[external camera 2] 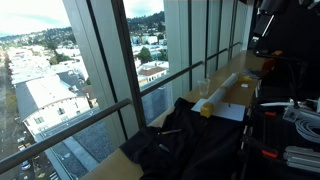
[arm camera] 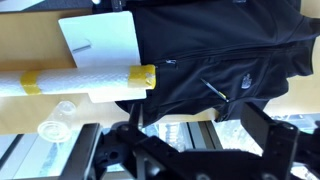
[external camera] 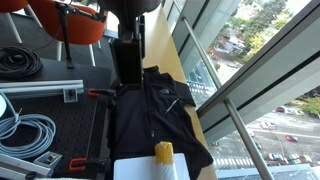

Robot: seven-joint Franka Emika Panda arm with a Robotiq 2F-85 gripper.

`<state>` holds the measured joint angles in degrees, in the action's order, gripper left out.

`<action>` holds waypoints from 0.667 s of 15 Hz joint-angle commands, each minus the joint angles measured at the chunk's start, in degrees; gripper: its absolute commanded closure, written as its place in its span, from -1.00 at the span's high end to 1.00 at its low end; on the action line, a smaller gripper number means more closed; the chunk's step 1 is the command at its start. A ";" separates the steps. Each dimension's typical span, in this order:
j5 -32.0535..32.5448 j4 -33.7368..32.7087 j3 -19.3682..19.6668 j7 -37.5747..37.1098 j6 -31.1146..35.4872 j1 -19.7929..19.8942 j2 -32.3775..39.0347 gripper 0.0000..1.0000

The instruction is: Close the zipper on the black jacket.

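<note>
One zipper (external camera: 150,120), a thin dark line down the centre front of one black jacket (arm camera: 220,45); open or closed, not discernible. Jacket spread flat on one wooden counter (arm camera: 30,40) along the window wall, seen in both exterior views. One slanted slim pen (arm camera: 213,90) with yellow part, lying on the jacket; one small white logo (arm camera: 245,86). Just beside the jacket's edge: one white sheet (arm camera: 100,38), one pale roll (arm camera: 75,78) with two yellow bands, one clear cup (arm camera: 55,126). One gripper (arm camera: 190,150), jaws spread apart, grasping nothing.

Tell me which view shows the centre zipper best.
The wrist view: the zipper runs down the spread black jacket. The wrist view crops the jacket; in an exterior view the jacket looks bunched, zipper indistinct.
</note>
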<state>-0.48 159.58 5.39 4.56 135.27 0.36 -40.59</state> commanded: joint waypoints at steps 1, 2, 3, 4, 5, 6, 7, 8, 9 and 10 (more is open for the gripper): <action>-3.99 -0.09 1.18 1.84 7.22 -2.60 5.12 1.00; -5.02 -0.09 1.37 2.08 9.40 -3.24 6.61 1.00; -5.92 -0.08 1.45 2.25 11.56 -3.83 8.30 1.00; -6.82 -0.08 1.55 2.55 13.96 -4.41 10.00 1.00; -7.77 -0.07 1.80 2.93 15.76 -5.11 11.82 1.00; -8.80 -0.03 2.22 3.70 17.91 -5.87 13.70 1.00; -9.43 -0.03 2.20 4.10 20.10 -6.33 15.79 1.00; -9.86 -0.01 2.21 4.54 23.04 -6.64 18.01 1.00; -10.50 0.01 2.39 4.92 25.58 -7.07 20.45 1.00; -11.03 0.06 2.55 5.23 27.69 -7.53 22.53 1.00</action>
<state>-8.76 159.69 6.44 7.30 156.32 -5.12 -24.10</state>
